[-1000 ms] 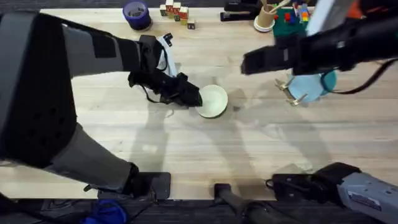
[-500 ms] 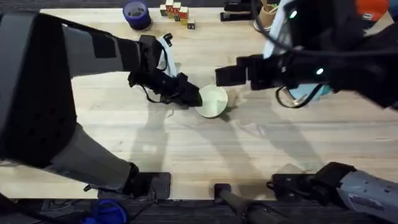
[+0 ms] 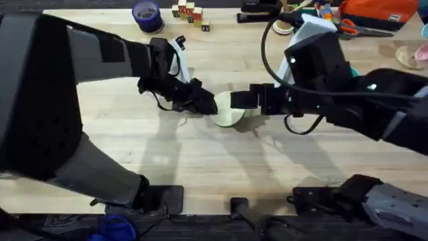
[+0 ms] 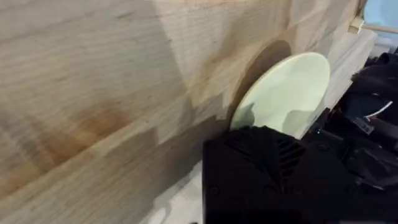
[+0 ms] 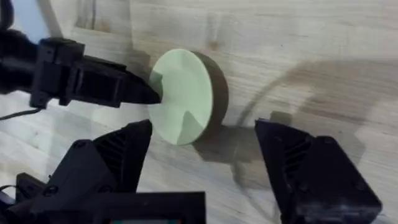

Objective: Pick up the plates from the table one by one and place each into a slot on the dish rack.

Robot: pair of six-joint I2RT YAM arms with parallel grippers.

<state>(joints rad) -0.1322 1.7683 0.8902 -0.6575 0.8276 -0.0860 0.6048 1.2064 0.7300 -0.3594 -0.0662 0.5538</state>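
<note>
left gripper [image 3: 208,104] pinches the cream plate [image 3: 229,114] on edge mid-table; your open right gripper [image 3: 242,99] faces it directly.

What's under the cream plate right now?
Bare table. The cream plate is tilted up, the left gripper on its edge; its shadow hides the spot beneath. The open right gripper faces it.

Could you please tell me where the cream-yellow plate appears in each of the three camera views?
Overhead: the cream-yellow plate sits mid-table, between the left gripper and the right gripper.
Left wrist: it shows pale and tilted on edge at, just beyond that arm's own finger.
Right wrist: its round face shows at, with the left gripper touching its rim.
Shared landmark: the wooden table under the plate.
</note>
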